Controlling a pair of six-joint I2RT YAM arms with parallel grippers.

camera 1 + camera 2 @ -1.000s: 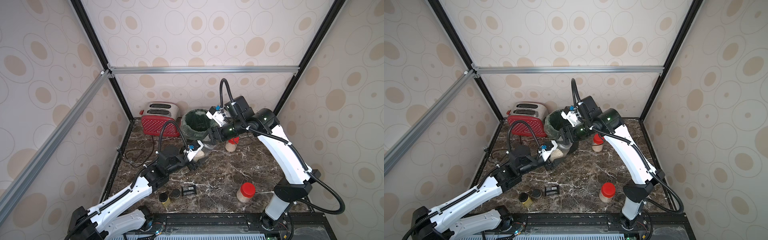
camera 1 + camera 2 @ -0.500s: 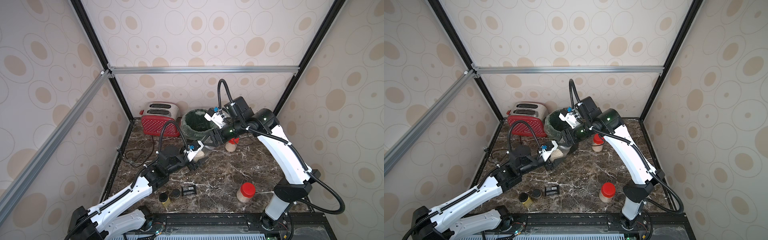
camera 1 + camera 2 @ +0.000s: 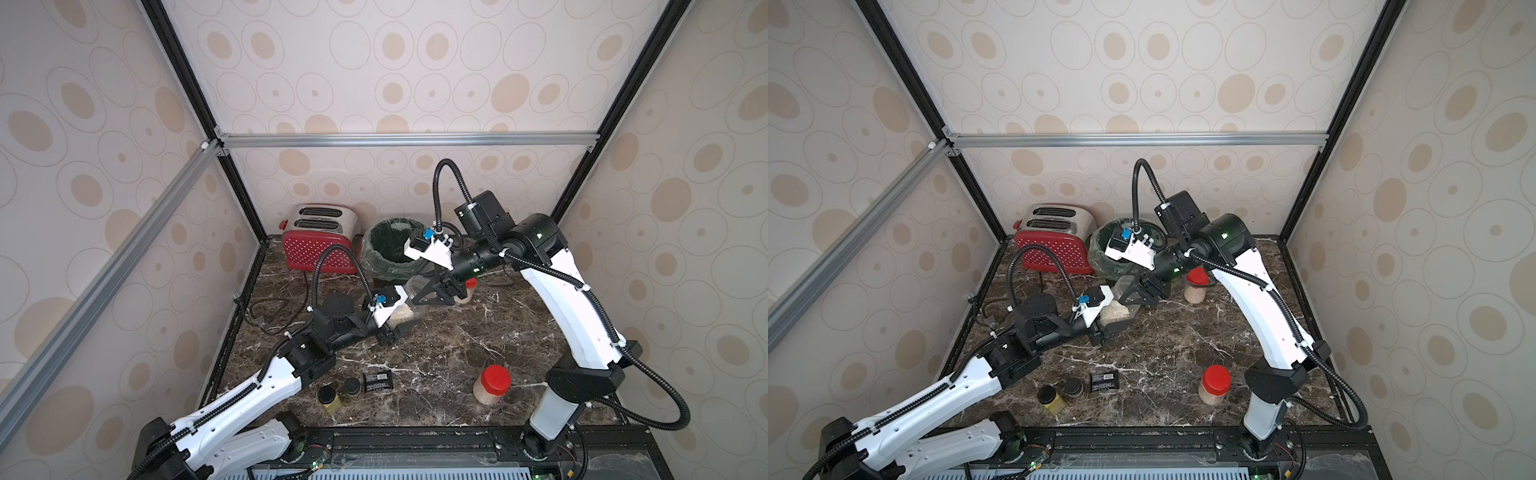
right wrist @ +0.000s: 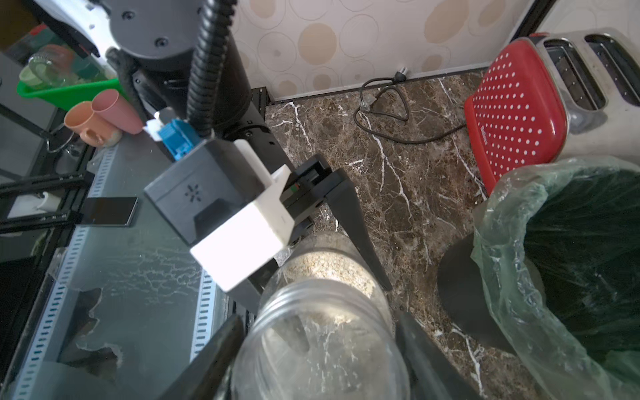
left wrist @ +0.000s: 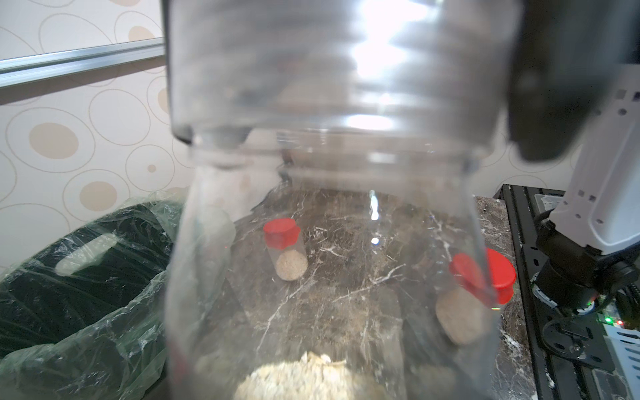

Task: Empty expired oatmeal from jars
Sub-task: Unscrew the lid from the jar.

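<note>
Toaster (image 3: 318,239) stands at rear left of table (image 3: 457,353), with bin (image 3: 374,268) just right of it. Closed jar (image 3: 409,297) is directly before bin. Second jar (image 3: 1196,286) stands right of bin. Third jar (image 3: 491,384) stands front right. Spice jars (image 3: 330,397) and packet (image 3: 377,380) lie front left.

Both top views give you soft, even light, with only faint shadows on the worktop (image 3: 457,353). Your left wrist view is blurred by the jar (image 5: 332,207) close to the lens, white glare streaking its neck. Your right wrist view is sharp farther off, with a bright patch on the oatmeal (image 4: 329,273).
</note>
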